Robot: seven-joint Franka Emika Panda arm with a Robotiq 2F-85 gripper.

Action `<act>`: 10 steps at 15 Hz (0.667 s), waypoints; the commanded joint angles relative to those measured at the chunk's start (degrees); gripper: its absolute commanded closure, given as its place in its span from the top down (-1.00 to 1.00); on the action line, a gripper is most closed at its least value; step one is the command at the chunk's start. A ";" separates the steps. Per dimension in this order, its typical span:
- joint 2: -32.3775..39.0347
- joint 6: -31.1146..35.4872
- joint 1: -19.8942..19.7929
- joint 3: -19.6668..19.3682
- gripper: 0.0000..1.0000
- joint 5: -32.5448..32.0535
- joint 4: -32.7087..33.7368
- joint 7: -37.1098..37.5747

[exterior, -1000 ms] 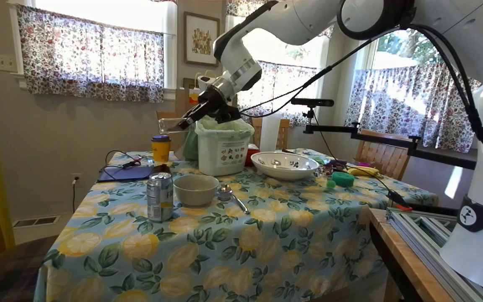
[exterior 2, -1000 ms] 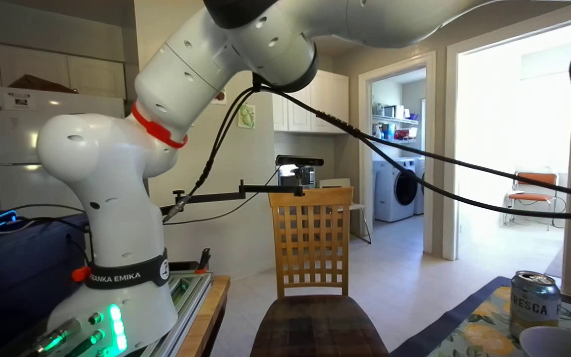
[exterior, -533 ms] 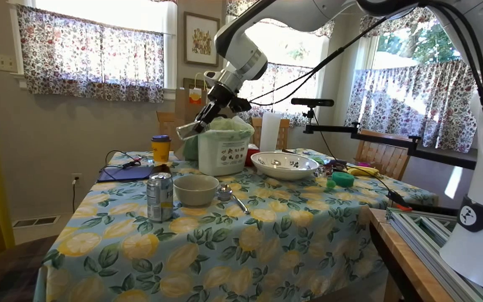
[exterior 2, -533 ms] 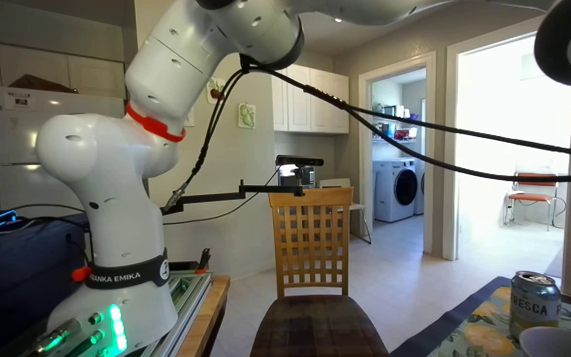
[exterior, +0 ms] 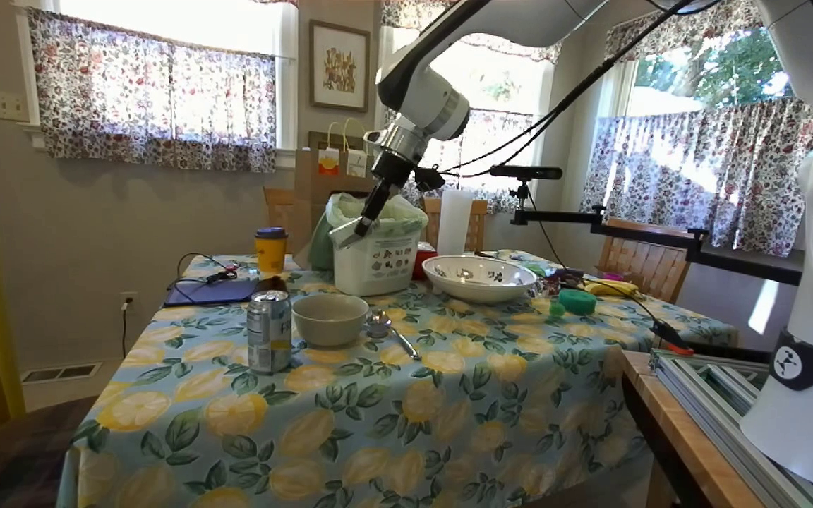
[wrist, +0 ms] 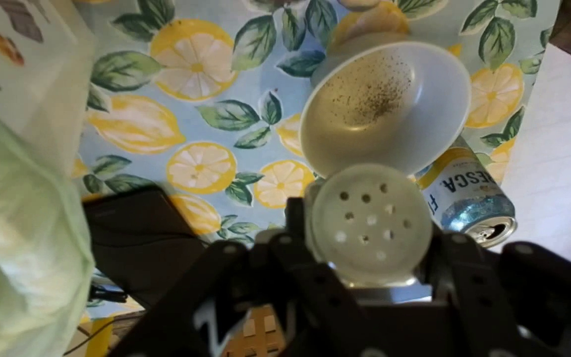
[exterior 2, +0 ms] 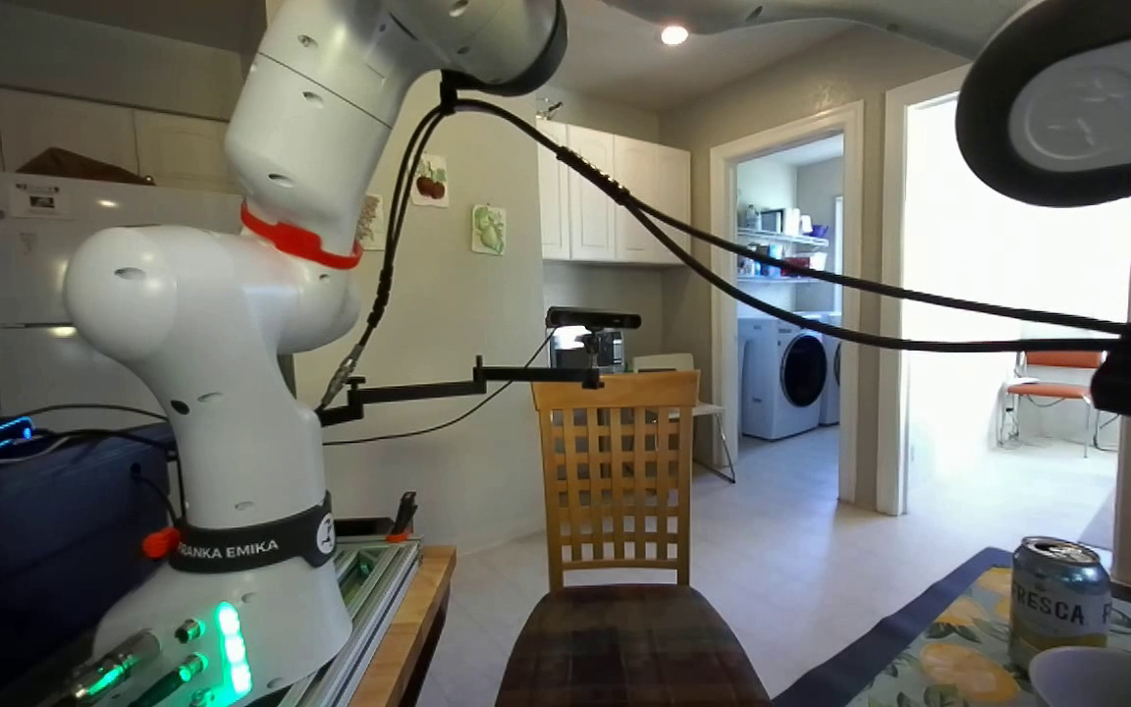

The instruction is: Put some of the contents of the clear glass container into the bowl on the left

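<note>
The claw [exterior: 363, 226] was pinching a clear glass shaker [exterior: 345, 235], and had it up in the air, higher than the bowl [exterior: 330, 327] on the left. In the wrist view the shaker's pale lid [wrist: 371, 218], pierced with small holes, showed face-on; in an exterior view the shaker hung tilted in front of the white bin [exterior: 371, 271] (whether the two touched, I couldn't tell). What the shaker held could not be made out. A light green liner [exterior: 406, 213] was folded over the bin's rim.

The bowl stood upright on the table [exterior: 505, 330], which was spread with a lemon-print cloth [exterior: 378, 437]. Dark specks [wrist: 382, 101] lay scattered inside the bowl, thickest in one patch. Just beside it stood an opened Fresca can [exterior: 269, 331], and on the bowl's other side lay a metal spoon [exterior: 405, 344], its head toward the bowl.

A wide patterned bowl [exterior: 480, 291] sat farther back, near the bin and well apart from the speckled one. Farther back than the can stood a yellow cup [exterior: 271, 252] with a blue top, with a dark blue flat thing [exterior: 209, 292] lying near it. In an exterior view a wooden chair [exterior 2: 629, 638] stood apart from the arm's base [exterior 2: 281, 628].
</note>
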 commanded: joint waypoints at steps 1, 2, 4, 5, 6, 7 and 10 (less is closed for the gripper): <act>-6.18 4.52 -2.52 3.10 -0.50 -3.80 -7.96 7.82; -6.95 5.53 -2.80 3.24 -0.50 -4.48 -9.33 10.25; -8.26 7.57 -3.31 3.63 -0.50 -5.88 -11.55 14.36; -8.85 9.38 -3.42 3.87 -0.50 -6.41 -12.49 15.92; -5.55 7.24 -5.43 5.66 0.00 -6.24 -8.22 13.03; -6.15 8.25 -5.49 5.74 0.00 -6.53 -9.21 14.20; -7.01 9.10 -5.40 5.92 0.00 -6.52 -10.38 15.20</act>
